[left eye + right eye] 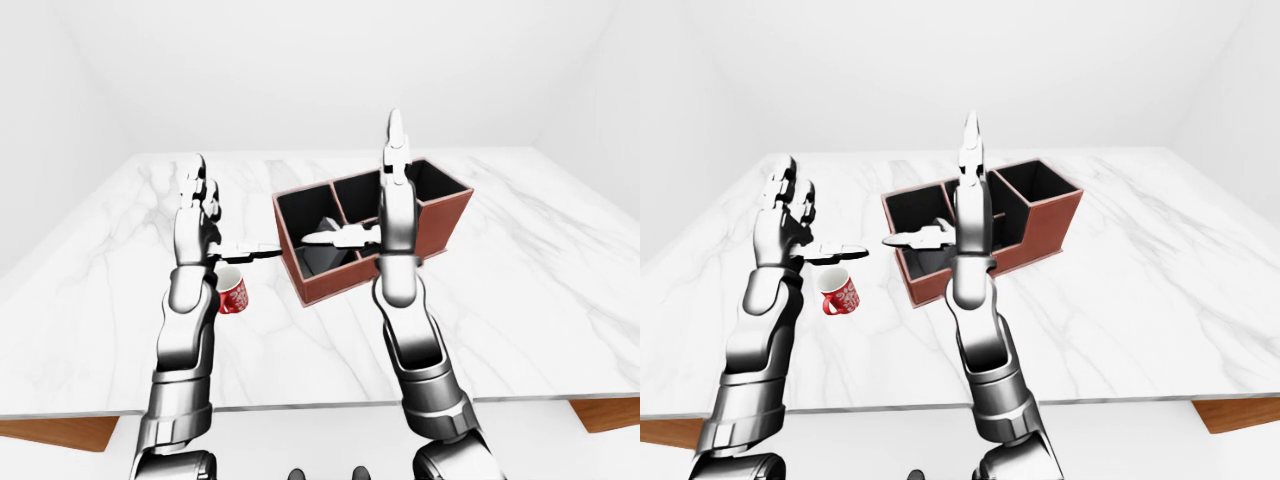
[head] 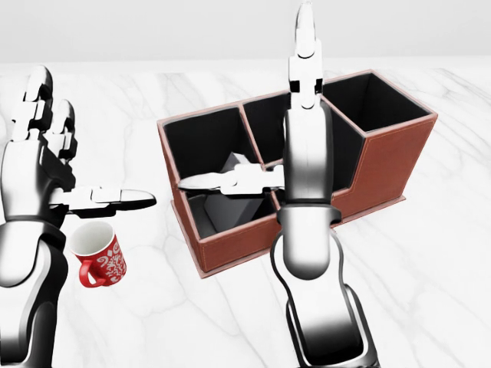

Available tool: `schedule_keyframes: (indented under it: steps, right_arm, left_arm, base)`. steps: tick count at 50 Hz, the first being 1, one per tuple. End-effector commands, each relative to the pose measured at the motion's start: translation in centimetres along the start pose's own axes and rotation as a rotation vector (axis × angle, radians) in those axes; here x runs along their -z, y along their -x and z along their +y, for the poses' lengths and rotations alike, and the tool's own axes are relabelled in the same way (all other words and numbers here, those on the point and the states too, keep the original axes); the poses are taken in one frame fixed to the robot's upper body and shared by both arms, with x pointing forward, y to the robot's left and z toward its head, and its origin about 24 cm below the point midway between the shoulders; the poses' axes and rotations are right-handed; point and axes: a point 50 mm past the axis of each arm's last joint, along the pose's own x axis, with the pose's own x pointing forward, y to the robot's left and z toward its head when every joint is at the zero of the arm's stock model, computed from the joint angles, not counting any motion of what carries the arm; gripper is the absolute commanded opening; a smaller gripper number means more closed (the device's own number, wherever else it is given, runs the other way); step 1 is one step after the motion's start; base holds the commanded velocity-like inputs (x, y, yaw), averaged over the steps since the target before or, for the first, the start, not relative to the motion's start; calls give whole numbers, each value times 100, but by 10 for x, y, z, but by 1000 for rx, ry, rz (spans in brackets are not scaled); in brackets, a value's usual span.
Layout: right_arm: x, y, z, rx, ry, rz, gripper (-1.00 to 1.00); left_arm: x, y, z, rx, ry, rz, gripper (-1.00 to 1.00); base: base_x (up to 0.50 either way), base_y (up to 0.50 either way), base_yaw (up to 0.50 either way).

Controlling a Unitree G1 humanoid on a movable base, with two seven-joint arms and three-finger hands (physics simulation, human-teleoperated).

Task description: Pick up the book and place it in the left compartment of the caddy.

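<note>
Book (image 2: 230, 195) leaning tilted inside caddy (image 2: 387, 165) left compartment, apparently delivered. Right hand (image 2: 303, 73) raised above, fingers spread, empty. Left hand (image 2: 46, 153) wide, idle over worktop (image 2: 430, 261) near mug (image 2: 98, 254).

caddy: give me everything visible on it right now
The caddy is a long box with a reddish-brown leather-look outside, a black lining and a thin base lip. Two dividers make three open-topped compartments; the wall facing the view's bottom is cut low except at the right one. It stands upright on the white marble table, angled in the head view. The grey book leans tilted in the left compartment. The right hand is raised before it, open.
</note>
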Motion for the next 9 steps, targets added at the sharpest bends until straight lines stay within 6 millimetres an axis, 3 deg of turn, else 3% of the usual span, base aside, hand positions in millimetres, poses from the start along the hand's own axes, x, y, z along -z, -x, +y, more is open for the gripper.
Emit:
schedule_keyframes:
  steps: [1,9]
  right_arm:
    - [12,29,-38,82,-55,57,100]
    - [17,28,-46,98,-62,71,100]
  left_arm:
    - [-13,4,2,1,-5,-56,100]
    - [-16,4,0,0,-6,-71,100]
  base:
    - [0,0,0]
    - [0,0,0]
